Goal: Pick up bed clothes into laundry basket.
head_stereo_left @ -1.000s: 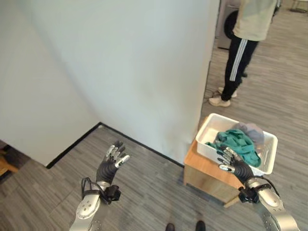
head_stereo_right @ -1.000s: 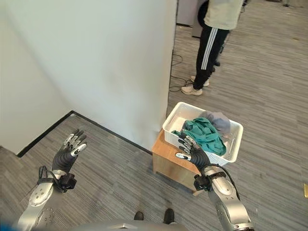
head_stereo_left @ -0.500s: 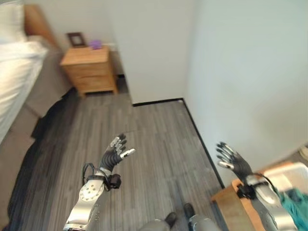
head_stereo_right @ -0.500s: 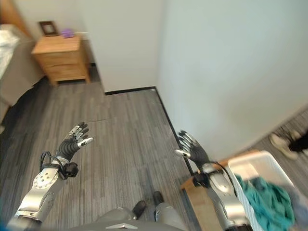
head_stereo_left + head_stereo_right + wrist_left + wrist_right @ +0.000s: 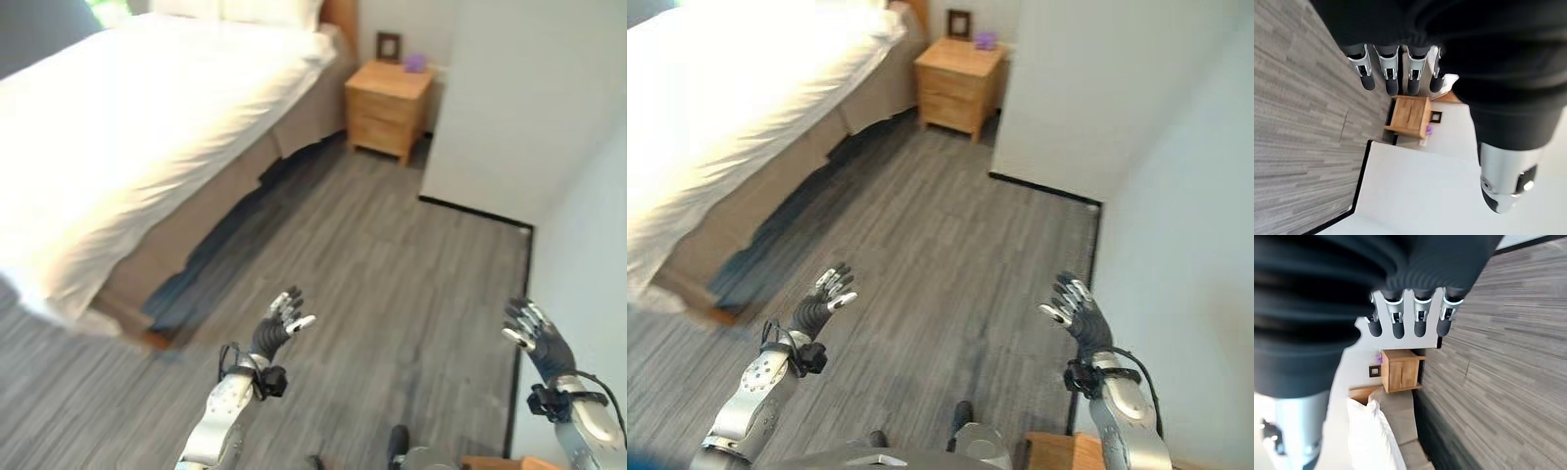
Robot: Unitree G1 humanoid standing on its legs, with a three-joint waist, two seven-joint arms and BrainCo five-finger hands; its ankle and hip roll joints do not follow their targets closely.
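A large bed point(image 5: 127, 127) with white bedding fills the left of the eye views; no loose clothes show on it. My left hand point(image 5: 275, 329) hangs open over the grey wood floor near the bed's foot, holding nothing. My right hand point(image 5: 537, 341) is open and empty at the right, beside the white wall. Its straight fingers point(image 5: 1399, 322) show in its wrist view, and the left hand's fingers point(image 5: 1391, 76) in the other wrist view. A sliver of the wooden stand point(image 5: 495, 462) sits at the bottom right edge.
A wooden nightstand point(image 5: 391, 109) with a small picture frame and a purple object stands at the head of the bed. A white wall corner point(image 5: 509, 108) juts in at the right. Grey wood floor point(image 5: 392, 264) stretches between bed and wall.
The camera has swung left: the laundry basket and the person have left the view, and the bed has come in. Both hands stay open and raised.
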